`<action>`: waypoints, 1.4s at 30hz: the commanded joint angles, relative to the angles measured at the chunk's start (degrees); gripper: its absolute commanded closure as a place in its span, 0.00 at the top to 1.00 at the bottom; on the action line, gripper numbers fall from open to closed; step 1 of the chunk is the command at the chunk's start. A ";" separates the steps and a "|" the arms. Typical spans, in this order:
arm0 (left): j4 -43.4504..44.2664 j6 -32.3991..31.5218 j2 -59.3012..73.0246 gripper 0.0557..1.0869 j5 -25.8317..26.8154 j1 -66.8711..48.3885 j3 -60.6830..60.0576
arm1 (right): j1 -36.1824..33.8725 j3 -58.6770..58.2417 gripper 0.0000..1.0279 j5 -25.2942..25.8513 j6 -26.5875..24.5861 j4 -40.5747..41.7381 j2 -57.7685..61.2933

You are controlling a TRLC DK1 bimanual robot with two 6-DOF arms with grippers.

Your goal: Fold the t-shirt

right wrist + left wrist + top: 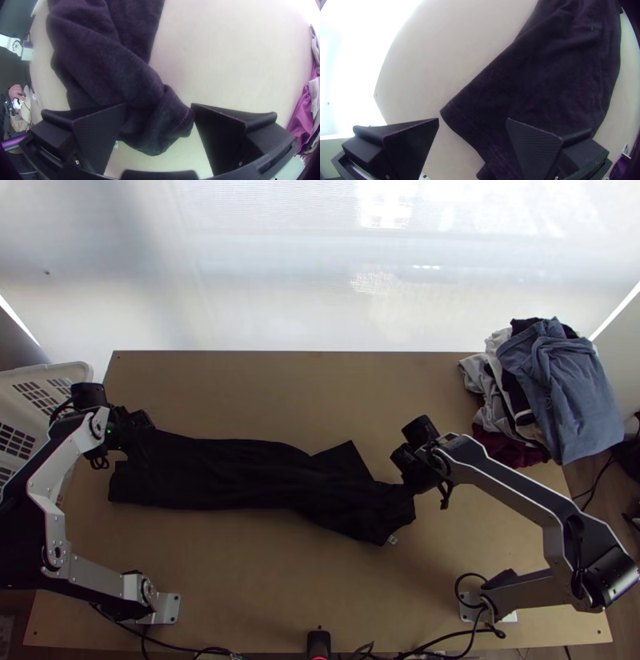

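The black t-shirt (240, 480) lies bunched lengthwise across the table in the top view, with a corner sticking up near its middle right. At its left end is my left gripper (142, 424); my right gripper (408, 482) is over its right end. In the left wrist view my left gripper (472, 120) stands open above a hemmed corner of the t-shirt (553, 76). In the right wrist view my right gripper (159, 105) is open too, a rumpled hemmed end of the t-shirt (110, 66) between its fingers.
A pile of clothes (560, 388) in blue, white and dark red lies at the table's back right corner. A white basket (32, 412) stands off the left edge. Cables run along the table's near edge. A person's hand (16, 92) shows in the right wrist view.
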 commanded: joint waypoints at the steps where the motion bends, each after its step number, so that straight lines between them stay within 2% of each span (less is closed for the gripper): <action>1: 2.60 5.47 4.38 0.95 -0.07 -0.51 0.47 | 0.58 -0.10 0.81 -0.10 -0.05 0.18 0.74; 6: 2.86 9.25 5.97 0.95 2.22 -1.30 0.38 | 0.93 -0.27 0.79 -0.62 -0.14 0.18 0.83; 11: 4.62 11.44 9.92 0.94 2.22 -2.01 3.10 | 1.11 -0.36 0.79 -0.62 -0.14 0.18 0.92; 12: 4.62 11.18 10.54 0.87 2.22 -2.10 3.98 | 1.11 -0.36 0.79 -0.62 -0.23 0.18 0.92; 19: 4.18 10.92 10.80 0.15 2.30 -2.62 4.34 | 1.20 -0.45 0.76 -0.62 -0.32 0.18 0.92; 20: 4.18 11.18 10.71 0.07 2.39 -2.62 4.07 | 1.37 -0.45 0.76 -0.62 -0.40 0.18 1.10; 21: 4.27 11.36 10.54 0.04 2.39 -2.62 3.54 | 1.46 -0.45 0.76 -0.62 -0.40 0.18 1.18; 24: 4.09 11.62 10.10 0.04 2.39 -2.62 2.58 | 1.99 -0.27 0.75 -0.62 -0.49 0.18 1.62; 29: 1.54 11.62 8.25 0.04 2.30 -2.01 2.67 | 2.43 -0.01 0.40 -2.56 -1.99 0.18 1.71; 33: 0.05 11.97 6.41 0.04 2.30 -0.78 2.75 | 2.34 -0.19 0.15 -4.05 -2.60 0.70 1.71; 35: -0.30 12.15 5.70 0.04 2.30 -0.07 2.93 | 2.34 -0.01 0.06 -4.23 -2.95 0.97 1.80; 38: -3.38 11.44 3.86 0.04 2.30 0.37 5.13 | 2.08 0.34 0.03 -4.31 -3.39 0.09 1.10; 42: -11.82 7.14 0.34 0.04 2.57 0.98 13.39 | 0.93 2.80 0.03 -4.58 -4.36 -4.40 -4.35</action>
